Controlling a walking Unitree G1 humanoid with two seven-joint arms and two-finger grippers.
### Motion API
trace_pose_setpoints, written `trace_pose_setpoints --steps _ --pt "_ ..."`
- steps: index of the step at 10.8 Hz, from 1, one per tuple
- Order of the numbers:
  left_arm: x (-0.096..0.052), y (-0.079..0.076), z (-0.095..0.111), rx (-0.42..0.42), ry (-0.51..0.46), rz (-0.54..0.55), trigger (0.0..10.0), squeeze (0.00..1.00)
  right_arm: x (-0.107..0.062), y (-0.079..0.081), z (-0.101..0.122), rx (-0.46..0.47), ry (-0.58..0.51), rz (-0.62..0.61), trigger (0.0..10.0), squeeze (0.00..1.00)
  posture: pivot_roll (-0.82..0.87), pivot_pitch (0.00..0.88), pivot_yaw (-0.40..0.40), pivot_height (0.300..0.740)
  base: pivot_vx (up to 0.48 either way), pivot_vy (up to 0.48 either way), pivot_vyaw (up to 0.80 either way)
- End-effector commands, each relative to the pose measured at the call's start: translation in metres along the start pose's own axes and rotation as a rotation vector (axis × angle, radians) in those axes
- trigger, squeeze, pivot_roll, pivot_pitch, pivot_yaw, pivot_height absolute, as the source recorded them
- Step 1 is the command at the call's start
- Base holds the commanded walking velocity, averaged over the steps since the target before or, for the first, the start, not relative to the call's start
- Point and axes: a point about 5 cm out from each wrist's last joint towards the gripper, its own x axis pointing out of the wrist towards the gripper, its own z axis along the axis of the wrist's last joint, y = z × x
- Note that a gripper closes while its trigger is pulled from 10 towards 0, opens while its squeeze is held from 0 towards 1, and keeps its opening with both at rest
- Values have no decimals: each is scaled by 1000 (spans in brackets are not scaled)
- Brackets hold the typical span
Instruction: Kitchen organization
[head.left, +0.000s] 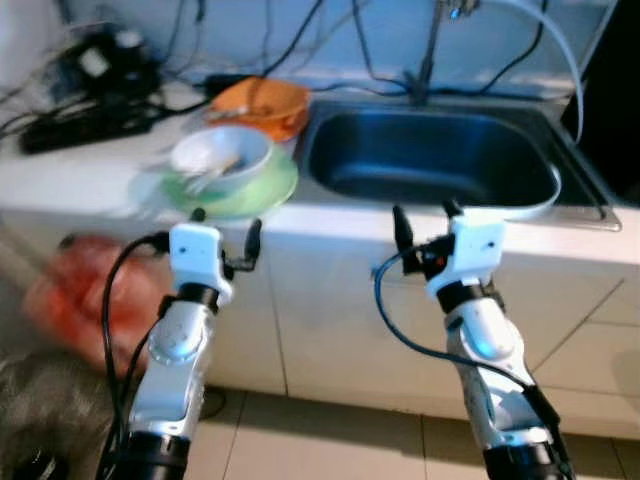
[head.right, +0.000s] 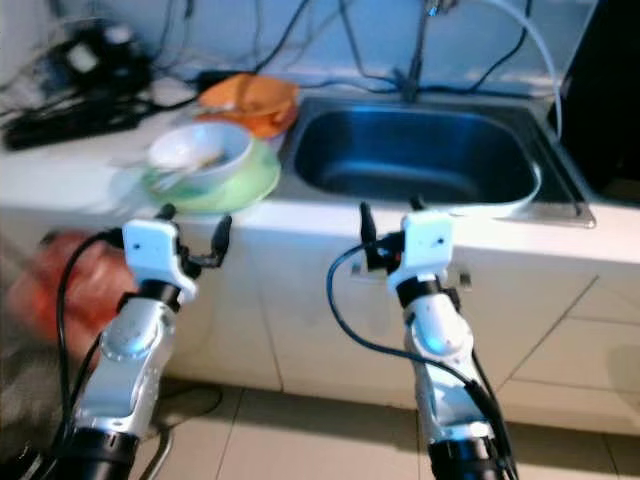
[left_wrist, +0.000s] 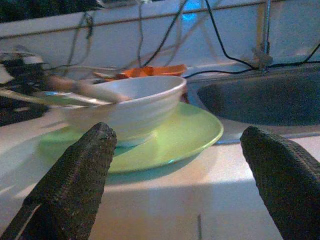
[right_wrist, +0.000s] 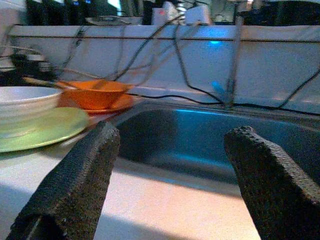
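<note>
Nearest, the left tool (head.left: 225, 233) and the right tool (head.left: 423, 226) hover spread and empty at the front edge of the desk (head.left: 330, 222). Just beyond the left one a white bowl (head.left: 220, 157) sits on a green plate (head.left: 262, 191), utensils inside it. Both look glazed, slippery and breakable, so the plate's rim seems the safest hold. Farther back stand orange dishes (head.left: 265, 104), with the sink (head.left: 430, 155) at right.

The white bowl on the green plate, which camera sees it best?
The left wrist view: the white bowl is close and sharp on the green plate. Both eye views show it small and blurred from above; the right wrist view catches just its edge.
</note>
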Motion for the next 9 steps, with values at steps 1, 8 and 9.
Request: trace_pose_setpoints --steps 1,8,9 --pt "1 -8 0 -10 5 -22 10000 0 0 -6 3 -12 0 -18 10000 0 30 12 37 740 480 0 0" --pt "1 -8 -3 -20 26 -7 10000 0 -1 -4 2 -9 9 -12 10000 0 33 15 39 740 267 0 0" --pt "1 -8 -3 -20 25 -6 10000 0 -1 -3 2 -9 10 -12 10000 0 34 15 38 740 0 0 0"
